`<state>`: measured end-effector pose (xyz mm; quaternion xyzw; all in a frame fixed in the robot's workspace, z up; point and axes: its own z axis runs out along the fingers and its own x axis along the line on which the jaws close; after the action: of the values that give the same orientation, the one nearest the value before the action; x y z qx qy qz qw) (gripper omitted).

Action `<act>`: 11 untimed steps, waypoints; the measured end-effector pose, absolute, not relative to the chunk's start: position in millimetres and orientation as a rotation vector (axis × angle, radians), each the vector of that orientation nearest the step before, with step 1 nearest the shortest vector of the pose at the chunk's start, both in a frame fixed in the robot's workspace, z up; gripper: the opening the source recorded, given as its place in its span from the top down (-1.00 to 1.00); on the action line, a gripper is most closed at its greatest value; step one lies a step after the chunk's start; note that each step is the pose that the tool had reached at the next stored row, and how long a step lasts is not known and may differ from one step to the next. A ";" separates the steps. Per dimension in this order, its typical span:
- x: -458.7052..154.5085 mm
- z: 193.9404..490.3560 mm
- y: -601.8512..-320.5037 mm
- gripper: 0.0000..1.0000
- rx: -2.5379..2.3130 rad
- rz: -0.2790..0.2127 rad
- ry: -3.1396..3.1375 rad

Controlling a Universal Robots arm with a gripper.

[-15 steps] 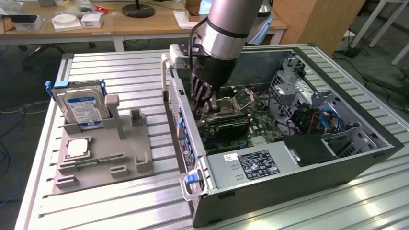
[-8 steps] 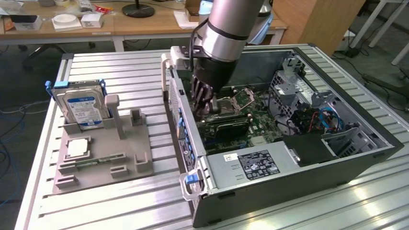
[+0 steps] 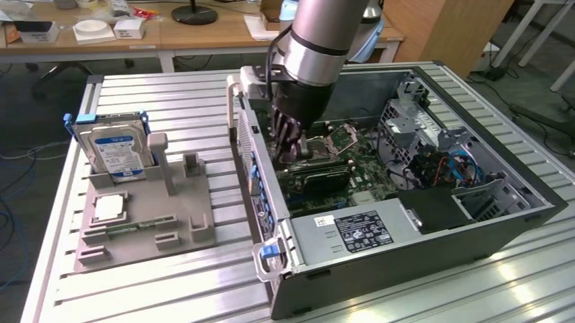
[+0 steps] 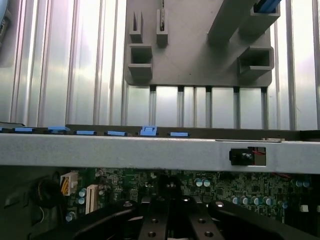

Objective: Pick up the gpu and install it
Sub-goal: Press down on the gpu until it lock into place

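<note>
Reaching into the open dark-grey metal computer case (image 3: 395,269), my silver-sleeved arm (image 3: 319,33) comes down steeply from above the case's rear wall, wrist pointed almost straight at the green motherboard (image 3: 359,168). My black pincer (image 3: 289,151) is drawn together; the wrist view shows its fingers (image 4: 150,222) side by side just above the board, but whether there is anything between them I cannot make out for certain. The gpu (image 3: 316,178), a thin flat black rectangular card, sits inside the case just beneath the pincer and over the motherboard; whether it is clamped or not I cannot tell. I judge the card light and stiff but fragile, best taken by its bare top edge, clear of the components and the contact strip. Outside the case, on the ribbed aluminium counter (image 3: 180,94), a grey plastic holder tray (image 3: 184,222) carries a boxy silver hard drive with a blue-white label (image 3: 112,151) and a narrow green memory stick (image 3: 134,225).
</note>
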<state>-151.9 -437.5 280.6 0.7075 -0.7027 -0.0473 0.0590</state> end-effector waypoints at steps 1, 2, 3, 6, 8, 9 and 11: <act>-151.9 281.0 -437.4 0.80 2.146 -0.138 -2.130; -151.9 281.4 -437.5 0.80 2.149 -0.135 -2.130; -151.8 282.0 -437.5 0.80 2.150 -0.134 -2.130; -151.9 284.5 -437.4 0.80 2.151 -0.132 -2.128; -152.0 286.3 -437.4 0.80 2.150 -0.128 -2.126; -152.1 287.0 -437.4 0.80 2.148 -0.125 -2.124; -152.5 288.0 -437.5 0.80 2.144 -0.114 -2.119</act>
<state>-152.5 -437.5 288.0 0.7093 -0.7011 -0.0379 0.0622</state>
